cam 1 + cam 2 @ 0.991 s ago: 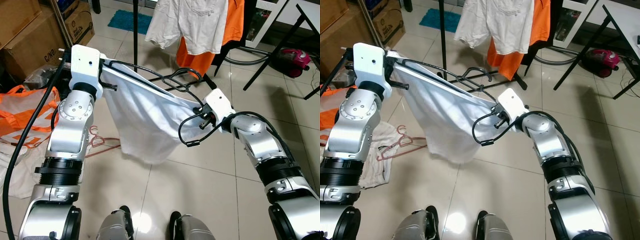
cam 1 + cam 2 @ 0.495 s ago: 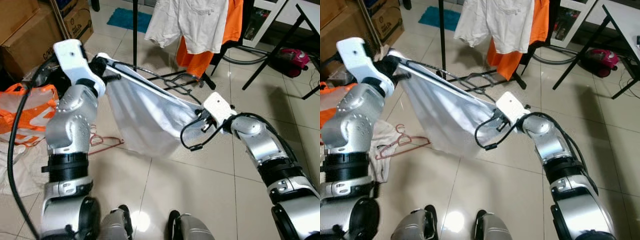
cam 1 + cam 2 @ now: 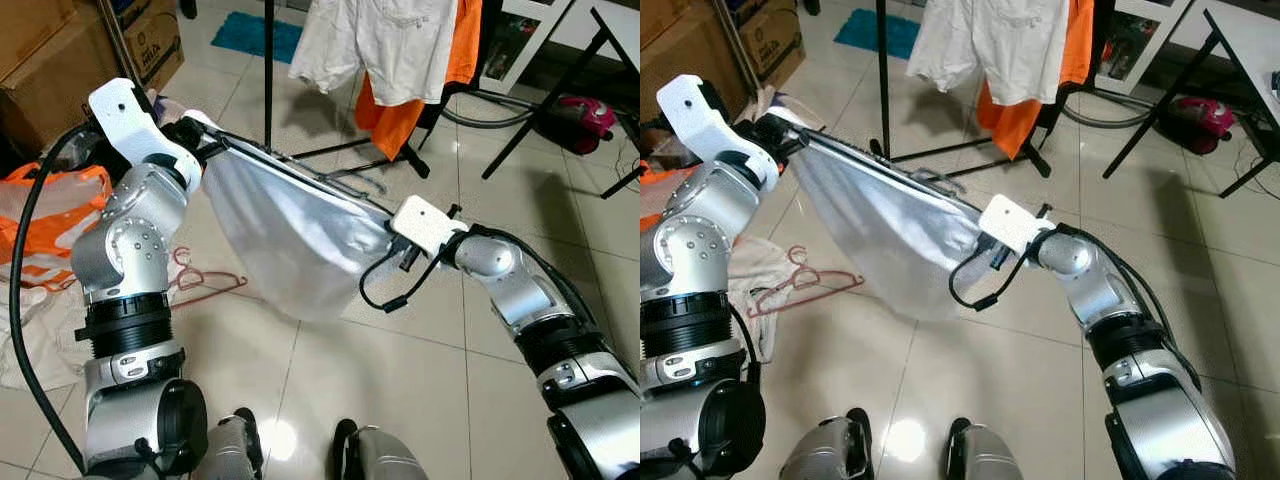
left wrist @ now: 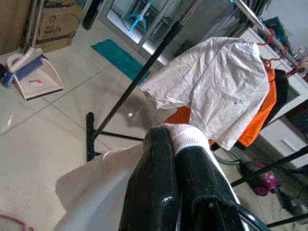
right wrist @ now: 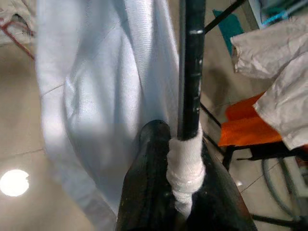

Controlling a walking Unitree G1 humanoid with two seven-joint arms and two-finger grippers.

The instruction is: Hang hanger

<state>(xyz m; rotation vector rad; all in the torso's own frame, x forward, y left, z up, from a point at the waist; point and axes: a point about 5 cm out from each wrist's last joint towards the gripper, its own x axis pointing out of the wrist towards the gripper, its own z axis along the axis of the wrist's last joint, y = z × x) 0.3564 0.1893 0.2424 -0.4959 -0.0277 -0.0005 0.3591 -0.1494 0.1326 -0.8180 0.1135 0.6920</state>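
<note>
We've got the white cloth garment (image 3: 290, 240) stretched between both arms, w/ each gripper pinching one end so the top edge runs taut and the body sags below, clear of the tiled floor (image 3: 400, 380). The left gripper (image 4: 175, 144) has its black fingers (image 4: 154, 173) closed tight on a bunched corner of the fabric, held up high near the cardboard boxes (image 3: 60, 50). The right gripper (image 5: 180, 139) is closed on the other end, where white cloth wraps round a thin black rod (image 5: 191, 67); we can't tell whether that rod is the hanger's own bar or sth else.

We read the spread hold as a way to keep the garment open and off the floor while we carry it twd the black clothes rack (image 3: 882, 70), which stands just ahead and already bears a pair of white shorts (image 3: 990, 45) and an orange garment (image 3: 1015, 120) on red hooks (image 4: 266, 36). A pinkish wire hanger (image 3: 800, 285) lies on the floor by a crumpled cloth (image 3: 745, 290), well apart from either gripper.

Task prob. early-to-mid: nothing we hold is on the rack's rail yet.
</note>
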